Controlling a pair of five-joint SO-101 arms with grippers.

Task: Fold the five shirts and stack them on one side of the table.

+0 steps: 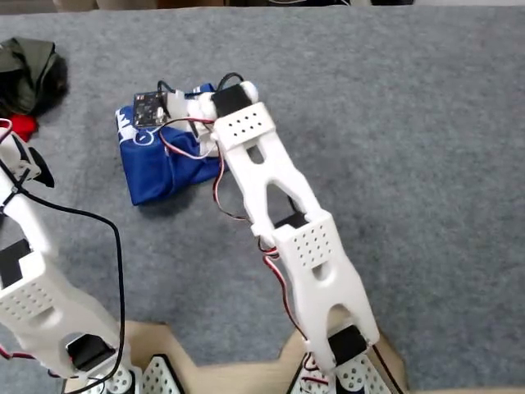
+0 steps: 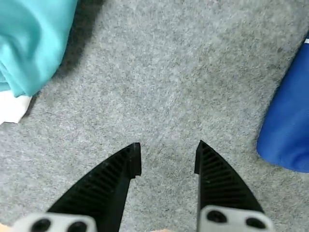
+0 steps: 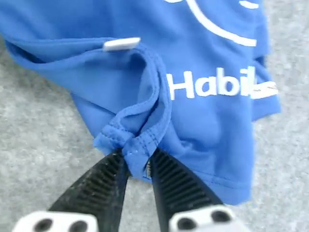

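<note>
Item one: blue shirt (image 1: 160,168) with white lettering. We find it crumpled in the upper left of the high view, on the grey table cover (image 1: 410,123). A stitched edge, bunched into a fold, is pinched between the black fingers of the right gripper (image 3: 137,162), the claw narrowed tight on the fabric. The right arm (image 1: 287,222) runs from bottom centre of the high view up to the shirt, with its wrist over the cloth.

Item two: left gripper (image 2: 169,150), claw fairly wide and holding nothing, over the cover. We note the blue shirt near one side of it and a teal shirt (image 2: 34,43), with a white cloth (image 2: 12,108) touching it, off the other.

Item three: dark green garment (image 1: 29,70) and red cloth (image 1: 20,127), at the upper left edge of the high view.
</note>
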